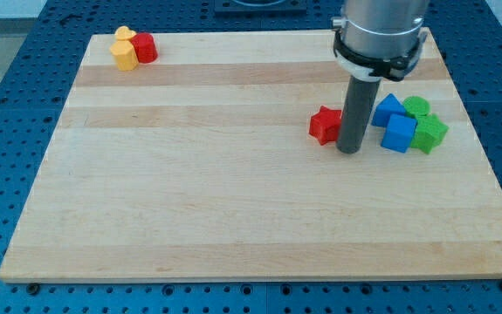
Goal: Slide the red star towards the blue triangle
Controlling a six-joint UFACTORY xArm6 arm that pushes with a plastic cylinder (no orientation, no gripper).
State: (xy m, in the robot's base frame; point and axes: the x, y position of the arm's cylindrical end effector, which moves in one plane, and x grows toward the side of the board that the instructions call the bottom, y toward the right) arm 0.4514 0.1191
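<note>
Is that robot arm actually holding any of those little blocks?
Nothing is held. My tip has no grasp; it stands just to the view's right of the red star, between it and the blue triangle.

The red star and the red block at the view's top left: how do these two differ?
The red star has pointed arms; the red block looks rounder, its exact shape unclear. The red star lies in the board's right half, just left of my tip, apart from the other blocks; the red block sits at the top left corner against the yellow blocks. The red star looks slightly larger, being nearer the view's bottom. Both are red and rest on the wooden board.
</note>
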